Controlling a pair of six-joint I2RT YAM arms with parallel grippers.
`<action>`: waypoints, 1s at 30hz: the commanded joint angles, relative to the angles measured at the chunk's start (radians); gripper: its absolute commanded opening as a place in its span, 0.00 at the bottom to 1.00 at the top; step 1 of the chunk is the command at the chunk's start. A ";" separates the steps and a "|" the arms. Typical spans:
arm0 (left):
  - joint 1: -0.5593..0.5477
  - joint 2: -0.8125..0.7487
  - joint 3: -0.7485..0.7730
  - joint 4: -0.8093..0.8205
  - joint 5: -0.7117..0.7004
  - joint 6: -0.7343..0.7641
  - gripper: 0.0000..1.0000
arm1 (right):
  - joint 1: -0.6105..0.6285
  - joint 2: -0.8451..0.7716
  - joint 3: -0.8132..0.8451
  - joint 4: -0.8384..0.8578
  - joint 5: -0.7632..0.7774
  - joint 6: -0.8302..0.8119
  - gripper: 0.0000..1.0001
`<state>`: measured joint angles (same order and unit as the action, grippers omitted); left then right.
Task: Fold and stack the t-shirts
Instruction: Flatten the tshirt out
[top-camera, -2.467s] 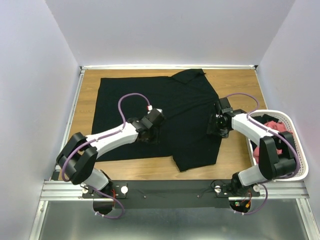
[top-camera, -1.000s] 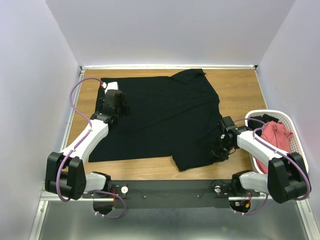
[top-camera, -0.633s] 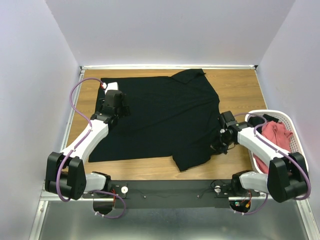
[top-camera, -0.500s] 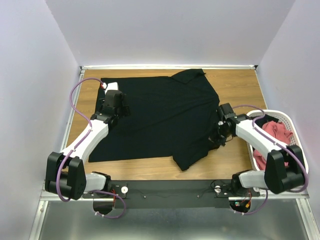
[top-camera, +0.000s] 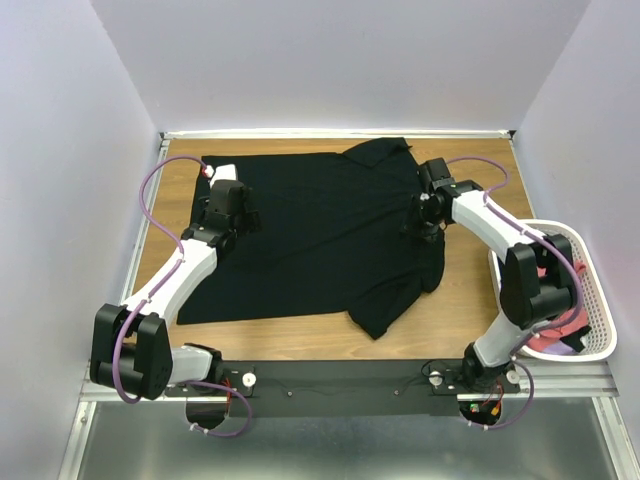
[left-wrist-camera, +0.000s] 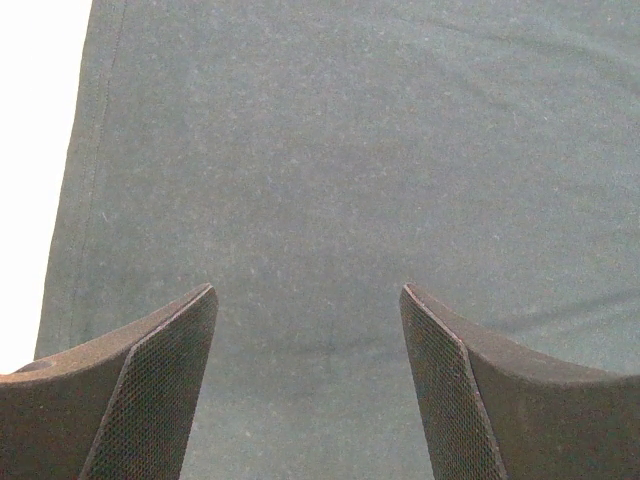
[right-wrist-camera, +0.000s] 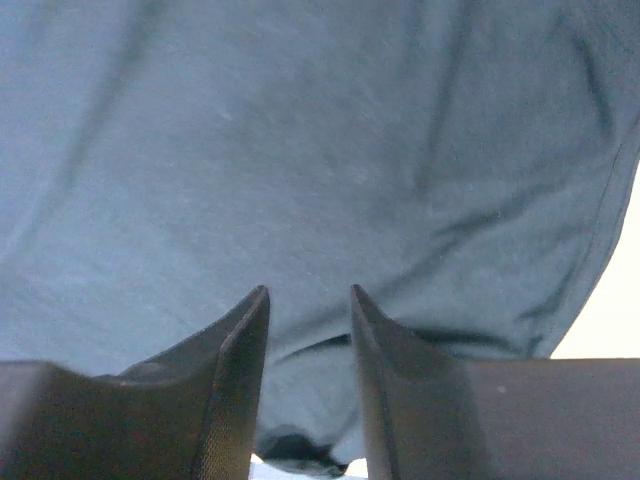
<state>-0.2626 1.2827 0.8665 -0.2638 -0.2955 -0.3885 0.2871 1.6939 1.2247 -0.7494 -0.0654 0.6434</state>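
The large black t-shirt lies spread on the wooden table, collar at the right side. My left gripper hovers open over its left part; the left wrist view shows flat black cloth below the spread fingers, near the shirt's left hem. My right gripper is at the shirt's right side, jaws partly open and empty above the black cloth, and the shirt's right edge is drawn up toward it. Salmon-red shirts lie in the basket.
The white mesh basket stands at the table's right edge, next to the right arm. Bare wood shows at the far right and along the near edge. White walls close in the left, far and right sides.
My right gripper has moved from the shirt's near right corner up toward the far side, pulling the shirt's right edge with it. My left gripper has stayed over the shirt's left part for the last second.
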 joint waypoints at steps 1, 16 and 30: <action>0.006 -0.009 -0.020 0.018 0.039 0.010 0.81 | 0.007 -0.080 0.003 0.013 0.009 -0.093 0.50; -0.647 -0.166 -0.014 0.020 0.243 0.152 0.82 | 0.007 -0.441 -0.407 0.007 -0.008 -0.056 0.68; -0.955 0.308 0.189 -0.034 0.573 0.444 0.80 | 0.007 -0.477 -0.455 0.038 -0.017 -0.056 0.68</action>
<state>-1.2041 1.5497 0.9905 -0.2508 0.1596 -0.0544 0.2882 1.2438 0.7944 -0.7261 -0.0734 0.5823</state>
